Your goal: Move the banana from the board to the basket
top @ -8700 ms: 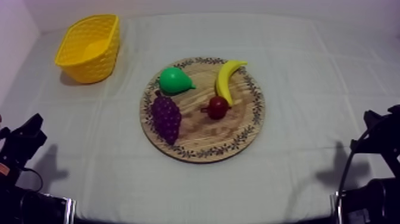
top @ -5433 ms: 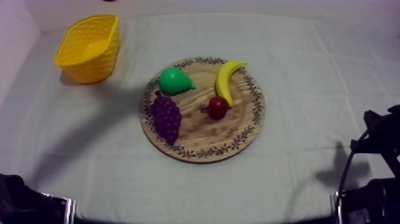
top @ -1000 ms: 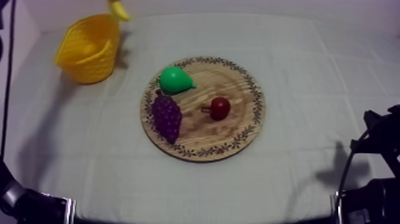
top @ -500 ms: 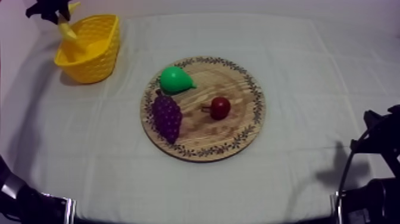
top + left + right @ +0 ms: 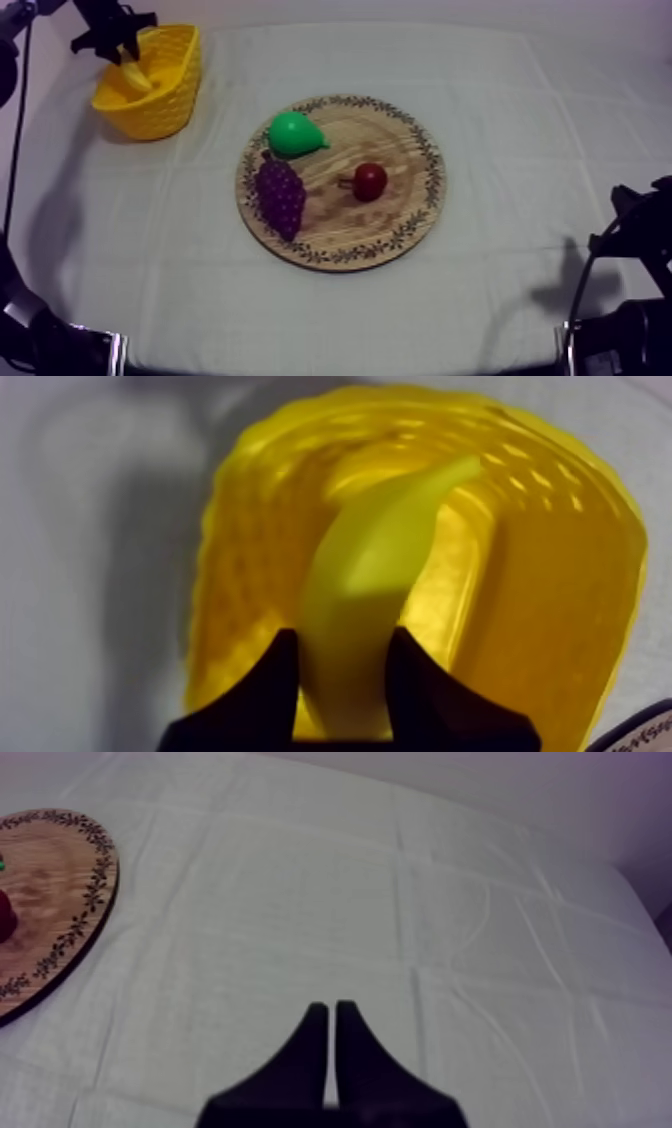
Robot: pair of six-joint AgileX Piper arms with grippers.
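From above, the left gripper [image 5: 121,52] hangs over the far side of the basket [image 5: 165,108], its fingers pinching the upper end of the banana [image 5: 134,76]. The fruit slants down from the fingers into the basket's mouth. Whether its low end touches the floor of the basket, I cannot tell. Well apart from this gripper lies the board [image 5: 400,215] with the pear [image 5: 293,133], the grapes [image 5: 280,196] and the small red fruit [image 5: 370,181].

In the left wrist view the two fingers clamp the banana's near end from both sides. The rest of it runs straight ahead of them, inside the yellow walls, and its tip points toward the far wall.

In the right wrist view the right gripper [image 5: 328,1012] has its fingers pressed together into a narrow wedge, holding nothing, over bare cloth [image 5: 420,902]. The board's edge sits well off to one side of it.

The placing looks nearly done; only the release seems left. The risk, as I judge it, lies in the slant. If the banana is let go from this height it may pivot on its low end and lean on the rim, or tip out over it. A finger that dips further could also catch the wall and shove or overturn the light basket.
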